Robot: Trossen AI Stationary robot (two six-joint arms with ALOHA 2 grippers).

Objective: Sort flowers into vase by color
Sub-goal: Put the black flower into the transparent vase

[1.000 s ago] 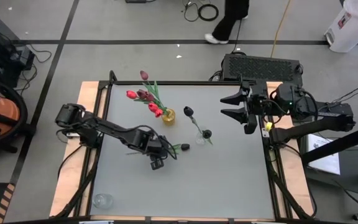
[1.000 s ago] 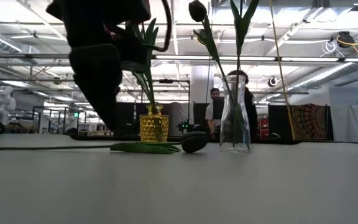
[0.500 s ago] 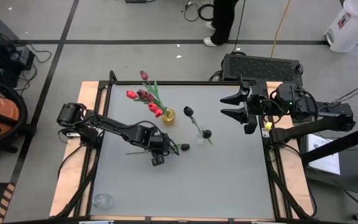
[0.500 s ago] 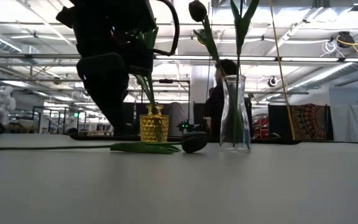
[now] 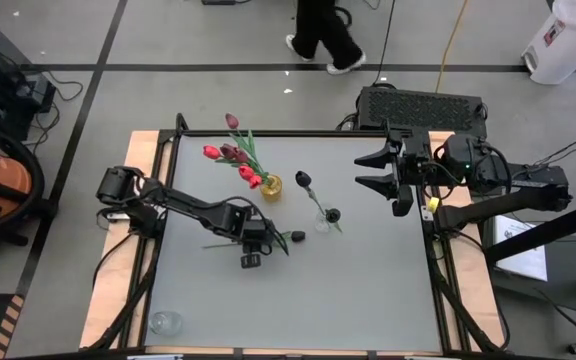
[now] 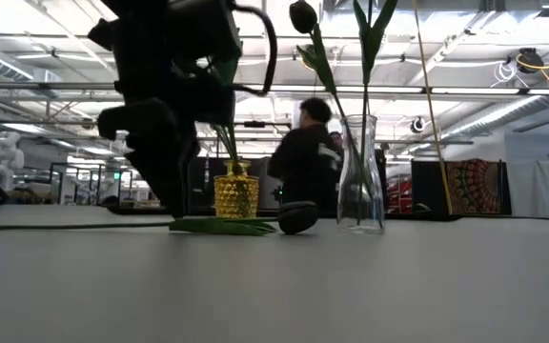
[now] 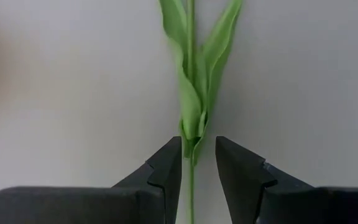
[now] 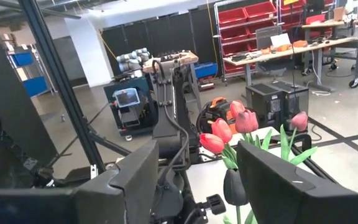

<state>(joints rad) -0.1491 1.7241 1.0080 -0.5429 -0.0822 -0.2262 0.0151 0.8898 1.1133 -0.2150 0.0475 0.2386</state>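
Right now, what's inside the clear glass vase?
The clear vase holds green stems and leaves; a near-black tulip head tops one. Other heads run out of the low view.

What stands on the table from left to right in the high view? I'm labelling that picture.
Left gripper over the lying flower → yellow vase of red and pink tulips → clear vase with dark tulips → right gripper.

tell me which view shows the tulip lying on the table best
The left wrist view: the lying tulip's stem and leaves sit sharp between the open left gripper. The high view shows it small beneath that arm, the low view side-on with its dark head, the right wrist view not at all.
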